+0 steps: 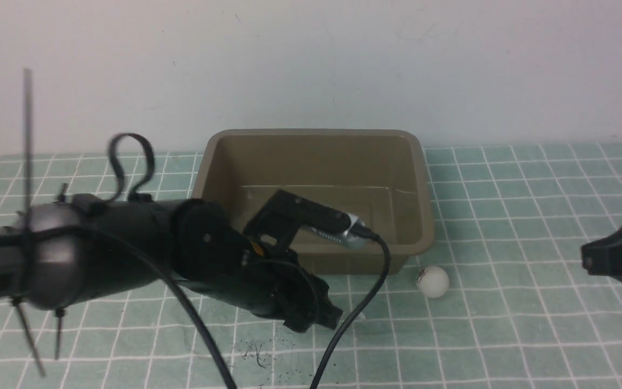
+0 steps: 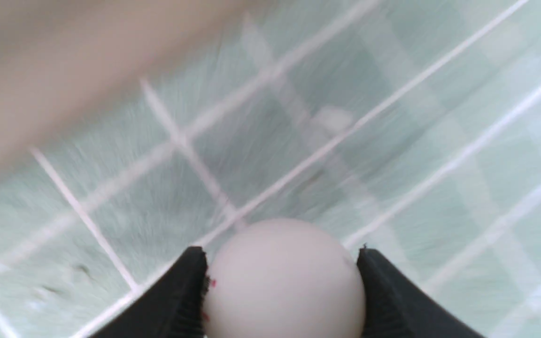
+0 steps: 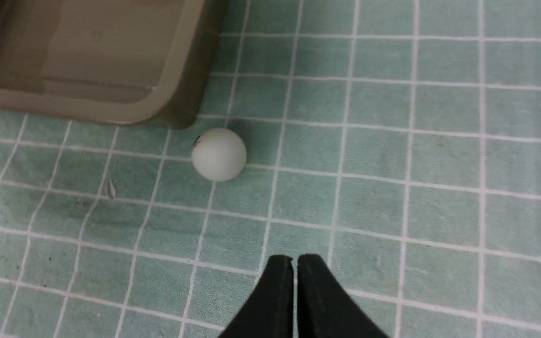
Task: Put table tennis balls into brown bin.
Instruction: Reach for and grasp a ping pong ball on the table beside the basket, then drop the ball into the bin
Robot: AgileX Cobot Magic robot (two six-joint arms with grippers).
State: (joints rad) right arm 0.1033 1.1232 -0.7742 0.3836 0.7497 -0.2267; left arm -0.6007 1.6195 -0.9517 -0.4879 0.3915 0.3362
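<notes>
Gripping a plain white ball [image 2: 284, 281] between the left gripper's fingertips [image 2: 283, 281], parted by the ball's width, beside the brown bin [image 1: 319, 265]; leaving the smudged ball [image 1: 433, 282] on the tiled surface [image 1: 505, 335], near the bin's right corner. Showing closed, empty fingertips on the right gripper [image 3: 295, 258].

The brown bin [image 1: 322, 262] sits upright at the far side of the green, white-gridded worktop [image 1: 505, 324], before a pale wall [image 1: 311, 65]. The black left arm [image 1: 116, 248] reaches in from the left, its claw [image 1: 324, 319] low in front of the bin's near wall and part of the arm covering the near left corner. A black cable [image 1: 357, 310] loops down from the arm. One white table tennis ball [image 1: 433, 282], darkly smudged, lies just beside the bin's near right corner. At the right edge, part of the right claw [image 1: 613, 256] shows, blurred.
</notes>
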